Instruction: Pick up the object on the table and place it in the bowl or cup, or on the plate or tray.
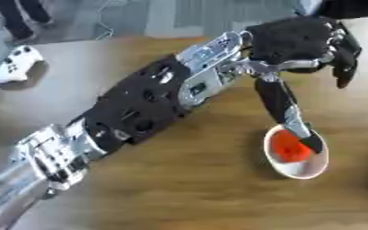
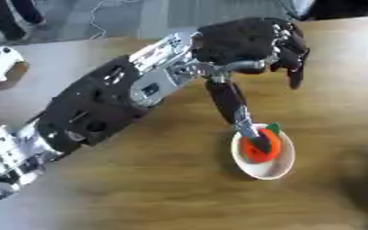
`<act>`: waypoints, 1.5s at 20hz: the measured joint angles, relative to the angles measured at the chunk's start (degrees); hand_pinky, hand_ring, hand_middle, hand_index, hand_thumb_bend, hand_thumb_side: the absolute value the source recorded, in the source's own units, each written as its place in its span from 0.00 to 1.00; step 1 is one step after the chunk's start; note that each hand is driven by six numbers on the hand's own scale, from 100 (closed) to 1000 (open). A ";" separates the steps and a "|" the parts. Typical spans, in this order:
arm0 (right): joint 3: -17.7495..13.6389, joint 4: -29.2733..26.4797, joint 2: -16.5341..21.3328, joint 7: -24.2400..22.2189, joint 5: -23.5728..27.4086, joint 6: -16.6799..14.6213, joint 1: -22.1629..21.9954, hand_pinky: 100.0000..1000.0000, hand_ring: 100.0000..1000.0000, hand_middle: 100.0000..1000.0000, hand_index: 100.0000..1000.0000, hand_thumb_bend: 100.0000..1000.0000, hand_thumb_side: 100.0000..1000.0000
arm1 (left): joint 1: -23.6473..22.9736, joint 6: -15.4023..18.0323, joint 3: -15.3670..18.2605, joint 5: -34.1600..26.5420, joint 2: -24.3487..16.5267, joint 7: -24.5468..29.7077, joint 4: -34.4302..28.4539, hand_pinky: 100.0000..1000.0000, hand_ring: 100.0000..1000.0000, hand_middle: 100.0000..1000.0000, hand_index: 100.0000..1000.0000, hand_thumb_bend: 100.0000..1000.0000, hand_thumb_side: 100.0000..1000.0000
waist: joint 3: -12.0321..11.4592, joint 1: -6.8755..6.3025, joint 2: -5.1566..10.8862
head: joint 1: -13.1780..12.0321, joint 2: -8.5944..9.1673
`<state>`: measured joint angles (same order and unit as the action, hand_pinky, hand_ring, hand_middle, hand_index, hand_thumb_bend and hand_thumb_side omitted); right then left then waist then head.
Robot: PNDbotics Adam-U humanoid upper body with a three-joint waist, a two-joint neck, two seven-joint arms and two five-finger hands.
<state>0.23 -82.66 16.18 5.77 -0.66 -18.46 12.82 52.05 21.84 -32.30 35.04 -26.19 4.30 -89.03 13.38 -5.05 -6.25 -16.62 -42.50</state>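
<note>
left hand relaxed, thumb above orange object (green tip) in white bowl, game controller far-left

White game controller — on the table's far-left edge.

Wooden table bears white bowl; white controller.

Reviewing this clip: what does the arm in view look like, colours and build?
The left arm has black shell segments with openings, joined by silver metal joints near the wrist and at the lower left. The left hand is black with silver parts, its fingers long, dark and jointed. No markings or loose cables are discernible on the arm.
</note>
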 measured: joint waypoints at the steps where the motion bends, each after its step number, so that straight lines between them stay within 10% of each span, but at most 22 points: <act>1: 0.00 0.00 0.00 -0.01 0.00 0.01 -0.18 0.83 0.47 0.99 0.68 0.00 0.27 | -0.54 -0.64 0.12 -0.86 -0.43 0.22 -0.46 0.74 0.34 0.41 0.53 0.68 0.71 | -0.58 0.20 0.25 | 0.08 0.01; 21: 2.64 -3.23 -1.42 -3.49 2.06 2.03 -1.80 0.79 0.42 1.00 0.70 0.00 0.46 | -20.27 -15.61 7.10 -28.28 -6.38 -5.55 -6.96 1.00 0.38 0.41 0.56 0.58 0.44 | -10.67 3.02 1.73 | 2.76 2.22; 30: 4.66 -5.06 -6.69 -7.47 1.70 3.31 -0.05 0.77 0.39 0.99 0.70 0.00 0.45 | -33.47 -15.30 15.37 -36.67 3.19 -17.65 -7.73 1.00 0.36 0.40 0.56 0.65 0.52 | -14.38 3.96 1.74 | 5.41 3.48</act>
<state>4.89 -87.72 9.49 -1.71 1.05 -15.14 12.77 18.58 6.54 -16.93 -1.63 -23.00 -13.35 -96.77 -1.00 -1.09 -4.50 -11.20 -39.02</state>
